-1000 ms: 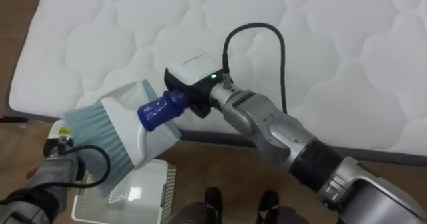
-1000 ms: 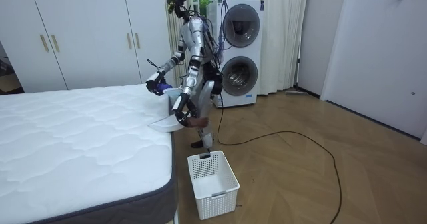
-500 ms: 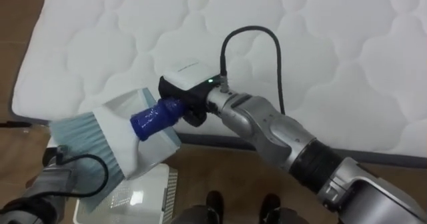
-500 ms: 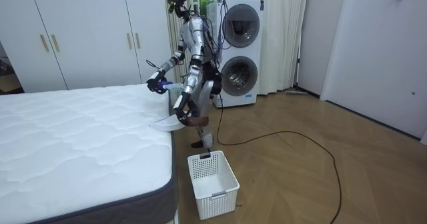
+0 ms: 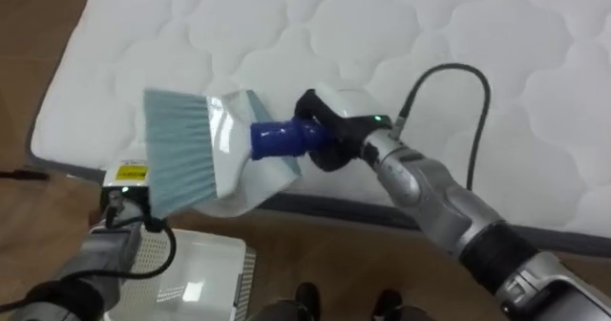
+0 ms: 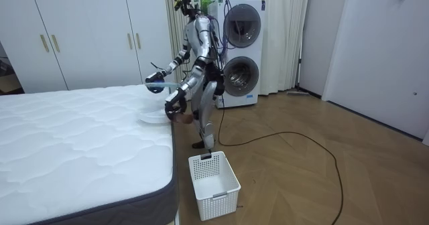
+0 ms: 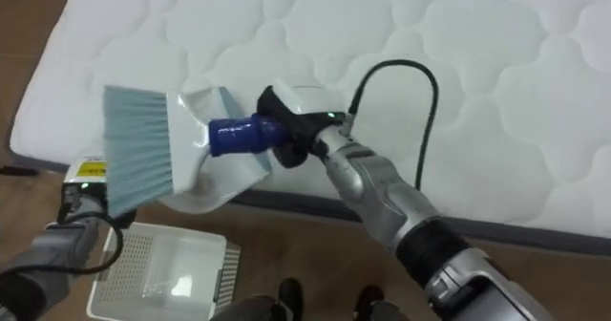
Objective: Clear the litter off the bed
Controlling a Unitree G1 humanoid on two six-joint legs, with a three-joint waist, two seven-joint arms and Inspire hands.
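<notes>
A white basket point(image 5: 200, 278) stands on the floor by the robot's feet. The left hand point(image 6: 171, 108) seems to carry a pale dustpan point(image 6: 151, 118); I cannot tell how its fingers are set. The right hand point(image 5: 327, 141) has its fingers clamped on the brush point(image 5: 191, 163), held above the bed point(image 5: 458, 25) edge. The mattress looks clean, so probably only emptying remains.

The right hand point(image 7: 298, 138) is wrapped around the blue handle of a brush point(image 7: 181, 149), its pale bristles pointing left above the white mattress's point(image 7: 458, 63) near edge. A white basket point(image 7: 162, 268) sits on the floor, nearer left.
</notes>
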